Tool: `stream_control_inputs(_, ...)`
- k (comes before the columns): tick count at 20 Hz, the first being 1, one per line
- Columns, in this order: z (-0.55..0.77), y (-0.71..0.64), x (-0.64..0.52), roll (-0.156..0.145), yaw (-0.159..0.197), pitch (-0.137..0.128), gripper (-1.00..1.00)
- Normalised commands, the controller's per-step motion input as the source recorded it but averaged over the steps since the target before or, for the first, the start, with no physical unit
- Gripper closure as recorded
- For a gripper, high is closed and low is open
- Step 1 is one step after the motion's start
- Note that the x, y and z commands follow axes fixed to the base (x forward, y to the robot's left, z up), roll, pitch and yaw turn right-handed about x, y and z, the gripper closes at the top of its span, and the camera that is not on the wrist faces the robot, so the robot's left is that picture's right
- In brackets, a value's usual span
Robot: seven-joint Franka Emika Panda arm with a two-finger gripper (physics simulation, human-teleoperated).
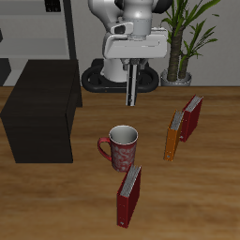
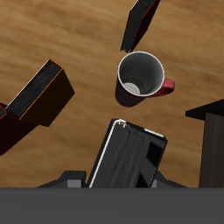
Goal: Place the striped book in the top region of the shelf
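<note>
- My arm stands at the table's back, white links folded forward over the tabletop.
- My wrist points straight down.
- My gripper (image 1: 132, 101) hangs above the tabletop, fingers closed on the striped book (image 2: 129, 156), held upright.

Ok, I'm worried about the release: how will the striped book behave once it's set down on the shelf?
Probably stiff: the striped book hangs straight from the gripper without sagging. It looks thin, so if stood on edge on the shelf it may well tip. Laying it flat seems safer.
</note>
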Motion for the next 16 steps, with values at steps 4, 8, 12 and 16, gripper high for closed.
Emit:
stream_control_inputs(4, 0.01, 0.05, -0.05, -0.094, 0.074, -0.009, 1.00)
stream_control_inputs(8, 0.00, -0.05, -0.04, -0.124, 0.069, -0.012, 1.00)
stream_control_inputs(12, 0.05, -0.17, 0.06, -0.130, 0.011, -0.009, 1.00)
stream_control_inputs(16, 0.03, -0.25, 0.16, -0.165, 0.022, -0.009, 1.00)
